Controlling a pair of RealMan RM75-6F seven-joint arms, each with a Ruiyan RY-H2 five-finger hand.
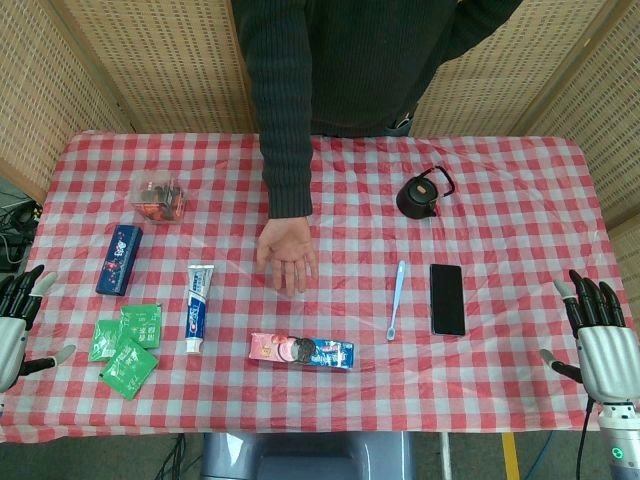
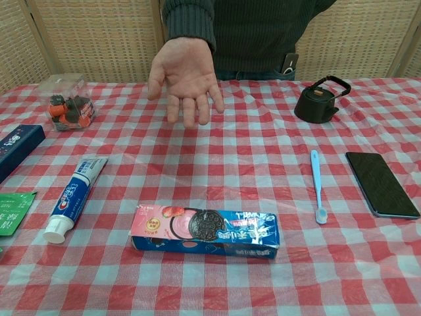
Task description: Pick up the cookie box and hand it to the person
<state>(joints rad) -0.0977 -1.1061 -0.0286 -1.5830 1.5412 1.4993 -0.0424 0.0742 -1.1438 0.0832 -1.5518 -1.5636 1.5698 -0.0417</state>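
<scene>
Head view: cookie box [image 1: 301,351] flat on desk [image 1: 500,390], near edge, centre. Left hand [image 1: 18,318] and right hand [image 1: 598,338] empty, fingers spread, at desk sides. Person's palm [image 1: 288,254] upturned beyond box.

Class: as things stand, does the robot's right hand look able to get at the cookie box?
Probably yes. The right hand is open at the table edge, and the cookie box lies flat near the front; only the toothbrush and phone lie nearby, behind the direct path.

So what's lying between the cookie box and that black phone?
Only the toothbrush lies between the cookie box and the phone; the head view shows it best.
</scene>
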